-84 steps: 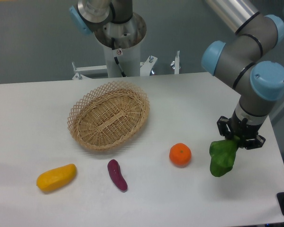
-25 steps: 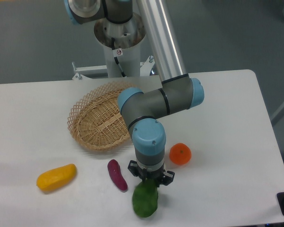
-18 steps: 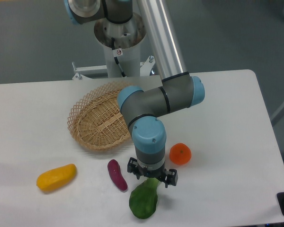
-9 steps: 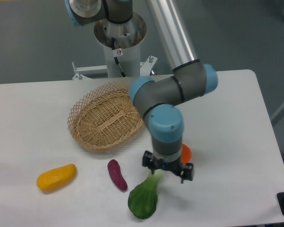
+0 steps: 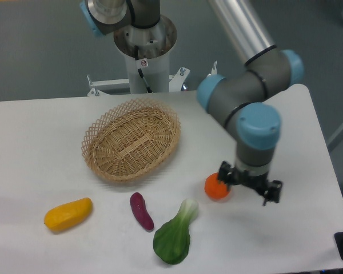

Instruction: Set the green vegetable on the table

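The green vegetable (image 5: 174, 237) lies flat on the white table (image 5: 40, 148) near the front edge, dark leaf toward the front, pale stalk pointing up-right. My gripper (image 5: 249, 187) hangs above the table to the right of it, well apart from it, just right of an orange. Its fingers are spread and hold nothing.
An orange (image 5: 216, 187) sits right beside the gripper's left finger. A small purple eggplant piece (image 5: 142, 211) lies left of the green vegetable. A yellow mango piece (image 5: 68, 214) is at the front left. A woven wicker basket (image 5: 131, 140) stands at the back of the table, left of centre. The arm's base column (image 5: 143, 63) is at the back.
The gripper carried the green vegetable from the right edge to the front middle, let it go there, and has moved away to the right. The vegetable now rests on the table.
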Motion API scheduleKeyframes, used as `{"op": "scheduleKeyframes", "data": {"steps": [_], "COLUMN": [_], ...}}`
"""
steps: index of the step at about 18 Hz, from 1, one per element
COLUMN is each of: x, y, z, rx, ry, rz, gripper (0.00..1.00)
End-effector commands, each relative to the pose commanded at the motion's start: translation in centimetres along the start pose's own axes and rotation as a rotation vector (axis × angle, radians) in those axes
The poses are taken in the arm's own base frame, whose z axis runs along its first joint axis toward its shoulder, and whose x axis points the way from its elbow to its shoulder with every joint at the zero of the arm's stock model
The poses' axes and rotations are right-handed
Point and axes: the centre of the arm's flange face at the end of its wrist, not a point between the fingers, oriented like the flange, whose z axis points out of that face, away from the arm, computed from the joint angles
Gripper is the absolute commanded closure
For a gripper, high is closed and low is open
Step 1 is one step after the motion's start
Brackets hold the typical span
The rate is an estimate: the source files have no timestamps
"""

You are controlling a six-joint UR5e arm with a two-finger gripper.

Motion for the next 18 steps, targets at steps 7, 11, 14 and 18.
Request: {"op": "scheduleKeyframes", "data": {"steps": [7,11,14,18], "x": [-3.9,-5.5,-6.4,-7.0], "y": [3.9,4.8,6.0,7.1], "z": [-0.1,-1.1,-1.1,-1.0], "rx": [-0.002,0.007,0.006,0.009], "ry": [0.0,0.032,0.027,0.025], "rz": [0.077,0.104,0.152,0.171], "gripper": [0.0,0.0,0.0,0.0]}}
